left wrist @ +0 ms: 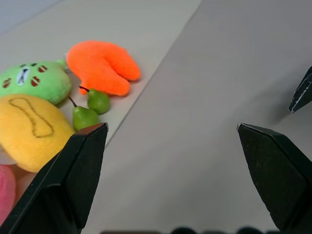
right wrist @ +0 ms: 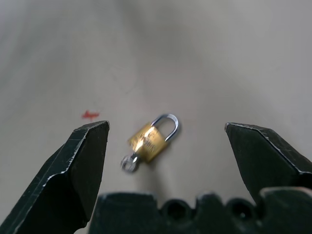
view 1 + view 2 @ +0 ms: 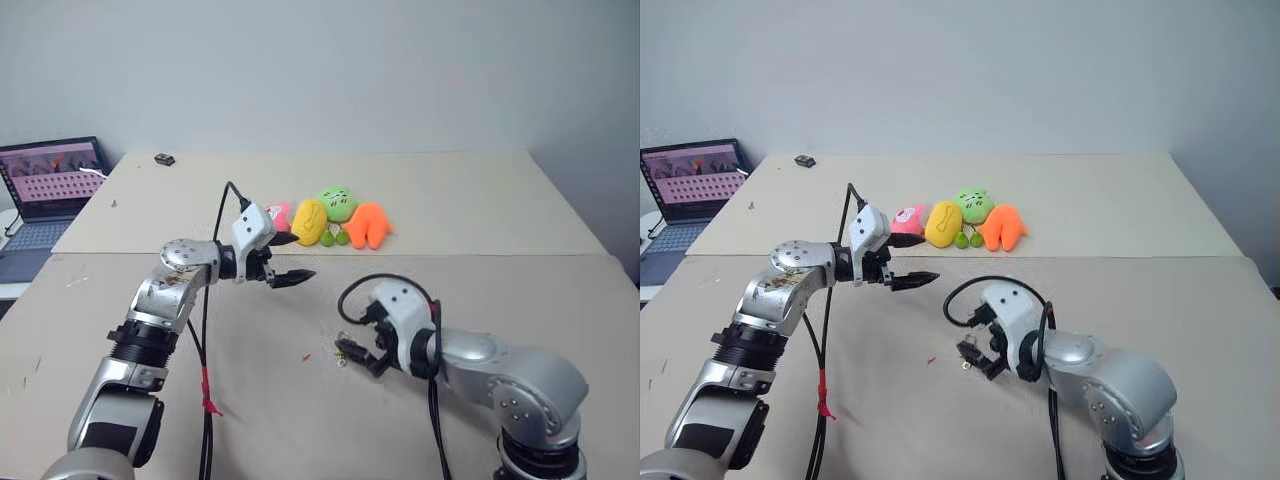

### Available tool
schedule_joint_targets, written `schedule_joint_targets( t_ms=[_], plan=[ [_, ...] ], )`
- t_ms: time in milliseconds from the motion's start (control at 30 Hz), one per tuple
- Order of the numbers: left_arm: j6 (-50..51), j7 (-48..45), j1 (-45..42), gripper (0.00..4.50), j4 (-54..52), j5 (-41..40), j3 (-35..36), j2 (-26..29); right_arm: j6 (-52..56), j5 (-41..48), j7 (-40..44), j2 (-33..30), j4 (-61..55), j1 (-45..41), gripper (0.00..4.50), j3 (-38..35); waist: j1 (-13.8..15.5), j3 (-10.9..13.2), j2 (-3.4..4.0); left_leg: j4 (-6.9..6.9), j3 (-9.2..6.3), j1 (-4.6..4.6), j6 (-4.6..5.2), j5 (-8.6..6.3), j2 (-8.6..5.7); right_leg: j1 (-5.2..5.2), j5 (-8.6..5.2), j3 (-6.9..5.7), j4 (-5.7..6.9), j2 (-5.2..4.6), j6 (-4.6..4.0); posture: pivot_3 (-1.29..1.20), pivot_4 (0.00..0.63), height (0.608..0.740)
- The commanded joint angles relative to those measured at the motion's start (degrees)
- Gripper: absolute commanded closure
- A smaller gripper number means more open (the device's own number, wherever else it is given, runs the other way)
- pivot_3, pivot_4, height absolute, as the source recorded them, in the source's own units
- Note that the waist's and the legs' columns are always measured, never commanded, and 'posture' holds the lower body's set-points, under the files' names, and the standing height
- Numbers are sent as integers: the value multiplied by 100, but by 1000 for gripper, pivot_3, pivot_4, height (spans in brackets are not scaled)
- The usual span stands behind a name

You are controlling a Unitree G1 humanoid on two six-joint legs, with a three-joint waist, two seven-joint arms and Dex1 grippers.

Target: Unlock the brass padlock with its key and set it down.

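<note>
Right tool point(image 2: 165, 141) gapes over brass padlock point(image 2: 148, 140) lying between its fingers.

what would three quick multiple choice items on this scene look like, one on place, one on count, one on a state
1. Where does the brass padlock lie?
A. on the table between the right gripper's open fingers
B. on top of the laptop
C. among the plush toys

2. How many small green balls lie by the plush toys?
A. none
B. two
C. five

3. How do the left gripper's jaws stand?
A. shut on the key
B. shut on a plush toy
C. open, holding nothing

Answers:
1 A: the right wrist view shows the padlock flat on the table, framed by the right gripper, with the key at its base.
2 B: the left wrist view shows a pair beside the yellow plush and the orange plush.
3 C: the left gripper has bare table between its fingers.
</note>
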Motion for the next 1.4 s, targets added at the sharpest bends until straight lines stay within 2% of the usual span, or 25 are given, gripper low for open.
schedule_joint_targets(
  t_ms=[33, 267, 600, 1100, 1200, 1400],
  plan=[
    [11, -209, -192, 0, -197, 38, 0, 174, 43, 24, -85, 152, -219, 68, 31, 40, -16, 0, -1, 0, -3, 0, 2, 1, 0, 2, 0, -1, 0, 2, 0, 0, 150, 640],
    [414, -408, -223, 0, -589, -20, 54, 574, 28, -206, -296, 601, 80, 57, 31, 389, -70, 1, -1, -1, -18, -5, 4, 2, 13, 3, -1, -1, 0, 31, 2, 0, 150, 640],
    [950, -353, -54, 0, -1156, -157, 202, 913, -561, -701, -310, 463, 606, 205, 31, 772, -58, 1, -1, 0, -30, -6, 4, 2, 8, 2, -1, 0, 0, 26, 2, 0, 150, 640],
    [1147, -346, -177, 0, -1238, -131, 196, 999, -1030, -1172, -280, 510, 837, 336, 31, 1351, -73, 1, -1, 2, -63, -4, 6, 1, 9, 5, -22, 1, 3, 35, 39, 0, 150, 640],
    [1150, -361, -175, 0, -1235, -125, 205, 1034, -1088, -1243, -251, 481, 868, 333, 736, 1450, -78, 1, -1, 2, -64, -4, 6, 1, 10, 5, -23, 1, 4, 37, 40, 0, 150, 640],
    [1128, -339, -169, 0, -1200, -109, 213, 1054, -1174, -1338, -137, 341, 942, 217, 2772, 1530, -73, 1, -1, 1, -71, -4, 8, 0, 15, 4, -23, 1, 6, 51, 40, 0, 150, 640]
  ],
)
